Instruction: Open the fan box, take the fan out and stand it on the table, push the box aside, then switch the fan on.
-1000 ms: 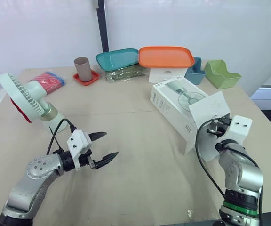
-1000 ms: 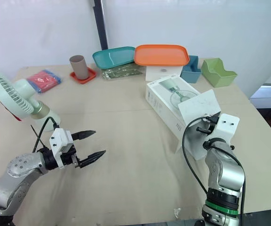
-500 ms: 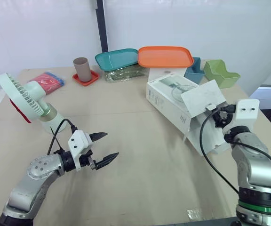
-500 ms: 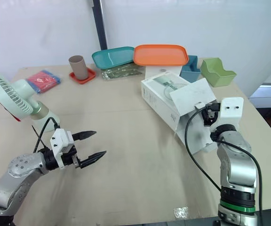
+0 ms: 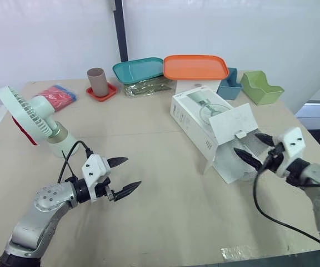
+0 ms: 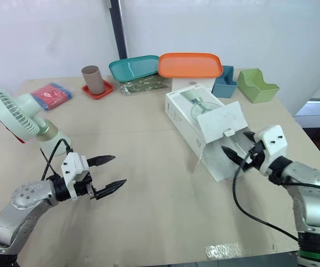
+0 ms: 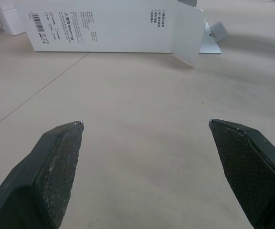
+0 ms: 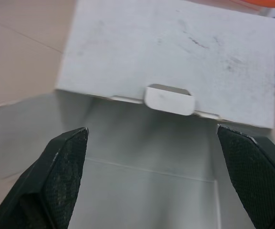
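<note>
The mint-green fan (image 5: 29, 118) stands upright on its white base at the table's left. The white fan box (image 5: 199, 114) lies on its side right of centre, its end flap (image 5: 233, 123) raised and its open end facing my right gripper (image 5: 247, 143). That gripper is open, fingertips just in front of the box mouth, nothing between them; the right wrist view looks into the empty box (image 8: 142, 162) under the flap (image 8: 175, 57). My left gripper (image 5: 132, 171) hovers open over bare table in front of the fan, pointing toward the box (image 7: 104, 24).
Along the back edge sit a brown cup (image 5: 98, 81) on a red coaster, a teal tray (image 5: 139, 69), an orange tray (image 5: 196, 67), a blue bin (image 5: 230, 84) and a green bin (image 5: 261, 87). A red packet (image 5: 55, 95) lies far left.
My right gripper has gone from shut to open and swung round to point at the box mouth. The box has shifted a little to the left and away. The left arm is unmoved.
</note>
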Tool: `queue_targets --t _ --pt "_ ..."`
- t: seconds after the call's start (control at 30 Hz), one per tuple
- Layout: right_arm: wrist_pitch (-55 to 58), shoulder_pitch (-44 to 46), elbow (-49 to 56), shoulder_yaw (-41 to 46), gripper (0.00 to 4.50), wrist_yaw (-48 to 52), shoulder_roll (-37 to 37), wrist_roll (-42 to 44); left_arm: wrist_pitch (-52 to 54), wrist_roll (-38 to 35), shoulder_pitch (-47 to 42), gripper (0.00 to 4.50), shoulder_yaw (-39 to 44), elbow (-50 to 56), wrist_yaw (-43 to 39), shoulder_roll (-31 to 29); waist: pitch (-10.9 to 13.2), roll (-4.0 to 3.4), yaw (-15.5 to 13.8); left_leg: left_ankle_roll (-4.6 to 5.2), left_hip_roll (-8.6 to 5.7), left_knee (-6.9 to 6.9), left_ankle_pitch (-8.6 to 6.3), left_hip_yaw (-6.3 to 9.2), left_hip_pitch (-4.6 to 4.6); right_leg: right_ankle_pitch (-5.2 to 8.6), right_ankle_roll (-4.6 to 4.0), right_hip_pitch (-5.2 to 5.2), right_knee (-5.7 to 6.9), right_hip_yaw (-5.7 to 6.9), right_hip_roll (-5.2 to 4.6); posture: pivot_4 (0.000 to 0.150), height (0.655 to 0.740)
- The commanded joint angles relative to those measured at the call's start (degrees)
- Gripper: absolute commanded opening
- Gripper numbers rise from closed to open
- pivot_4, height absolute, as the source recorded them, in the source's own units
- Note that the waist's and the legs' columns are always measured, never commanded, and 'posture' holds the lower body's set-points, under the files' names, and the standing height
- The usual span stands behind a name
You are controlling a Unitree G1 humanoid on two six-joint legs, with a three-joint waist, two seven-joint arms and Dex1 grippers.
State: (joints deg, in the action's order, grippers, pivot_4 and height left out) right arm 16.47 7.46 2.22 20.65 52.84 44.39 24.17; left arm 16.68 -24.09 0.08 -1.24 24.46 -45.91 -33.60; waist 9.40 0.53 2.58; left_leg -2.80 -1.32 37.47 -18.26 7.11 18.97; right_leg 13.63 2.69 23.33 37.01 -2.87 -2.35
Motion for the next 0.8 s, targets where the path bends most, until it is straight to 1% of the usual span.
queue_targets --t 0.03,0.1,0.17,0.23,0.37,0.53,0.6,0.7,0.8 --pt "-1.8 1.3 0.8 1.8 4.4 10.6 2.4 6.9 -0.1 -1.2 -0.7 4.5 1.3 0.7 -0.1 0.2 0.0 0.01 0.0 0.01 0.01 0.0 0.0 -0.03 0.0 0.0 0.0 -0.01 0.0 -0.02 0.01 0.15 0.74" --pt "-0.7 2.6 2.1 -0.1 4.4 13.9 3.1 8.7 0.0 -1.2 -0.7 4.5 1.4 0.6 -0.2 0.2 0.0 0.01 0.0 0.05 0.06 0.0 -0.03 -0.12 0.01 0.0 0.0 -0.08 0.0 -0.1 0.07 0.15 0.74" --pt "2.3 4.4 5.0 -2.4 4.4 14.7 2.1 11.6 0.2 -1.3 -0.7 4.5 1.5 0.5 -0.3 0.1 0.0 0.01 0.1 0.06 0.09 0.0 -0.03 -0.23 0.0 0.0 0.0 -0.08 0.01 -0.19 0.09 0.15 0.74" --pt "4.2 5.8 8.5 -6.2 4.4 14.9 0.6 12.8 0.6 -1.8 -0.6 4.5 1.7 0.4 0.2 0.4 0.0 0.02 0.1 0.05 0.12 0.0 -0.03 -0.24 -0.01 -0.01 -0.01 -0.07 0.01 -0.2 0.13 0.15 0.74" --pt "3.8 10.2 10.1 -15.5 4.4 14.7 -4.1 10.1 2.0 -2.6 -1.0 4.5 2.6 0.2 2.6 2.2 0.0 0.09 0.0 0.04 0.15 0.05 -0.03 -0.2 -0.12 -0.02 0.0 -0.02 0.01 -0.18 0.16 0.15 0.74" --pt "3.5 15.2 7.6 -21.5 4.4 14.5 -8.7 8.1 3.6 -2.8 -0.2 4.5 4.2 1.5 8.2 5.5 0.1 0.12 -0.2 -0.03 0.06 0.09 -0.02 -0.1 -0.04 -0.08 0.08 0.05 -0.03 -0.14 0.02 0.15 0.74" --pt "4.1 17.0 6.5 -22.4 4.4 14.1 -10.4 8.4 4.4 -2.7 1.0 4.5 5.4 3.1 12.3 7.7 0.1 0.14 -0.6 -0.1 0.04 0.1 -0.03 -0.04 -0.03 -0.08 0.08 0.05 -0.03 -0.08 -0.01 0.15 0.74" --pt "3.4 20.0 3.7 -23.5 4.4 13.7 -12.7 7.6 5.4 -2.2 4.7 4.5 8.5 7.9 22.0 13.3 0.1 0.15 -0.5 -0.18 0.05 0.1 -0.04 0.03 -0.02 -0.09 0.06 0.05 -0.05 -0.03 -0.03 0.15 0.74" --pt "-0.3 21.1 1.2 -25.0 4.4 15.7 -13.4 4.7 6.0 1.0 8.4 4.5 9.9 12.3 29.3 17.0 0.1 0.17 -0.7 -0.23 0.09 0.12 -0.06 -0.01 -0.03 -0.15 0.01 0.08 -0.06 0.02 -0.05 0.15 0.74"
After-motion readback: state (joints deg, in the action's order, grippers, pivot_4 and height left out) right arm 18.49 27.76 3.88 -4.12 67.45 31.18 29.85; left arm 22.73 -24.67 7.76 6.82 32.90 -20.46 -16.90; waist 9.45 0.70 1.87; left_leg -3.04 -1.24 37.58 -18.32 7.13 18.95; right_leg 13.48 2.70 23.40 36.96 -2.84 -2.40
